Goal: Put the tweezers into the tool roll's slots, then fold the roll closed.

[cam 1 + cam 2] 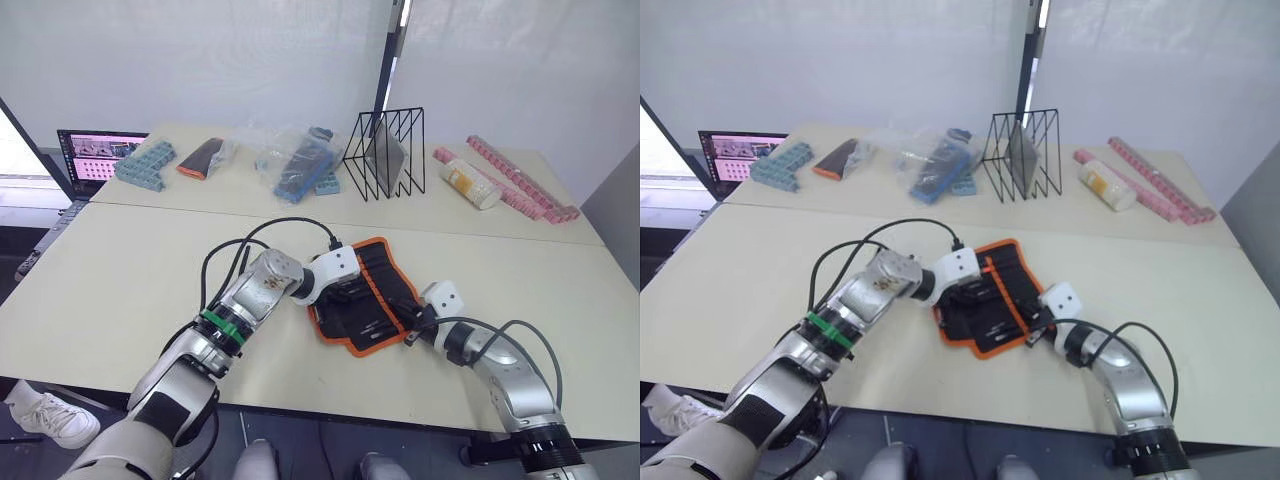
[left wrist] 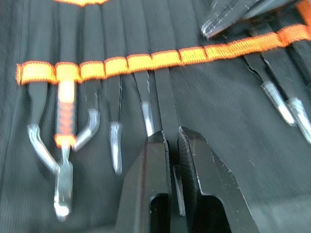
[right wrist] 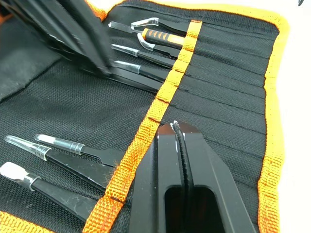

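Cream surface, near the middle: the tool roll lies open, tweezers seated in the slots. The left hand clenches one tweezer's shank just below the orange band; a skewed push could buckle it or drag the roll. The right hand, clenched and empty, presses the pocket side.

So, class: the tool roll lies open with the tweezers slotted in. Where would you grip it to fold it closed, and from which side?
Grip the tool roll at its orange-edged flap on the side where the tweezers' capped tips lie bare, coming in flat from beyond that edge. That fabric is thin, free and tool-free, so it could probably fold over the tips toward the slots.
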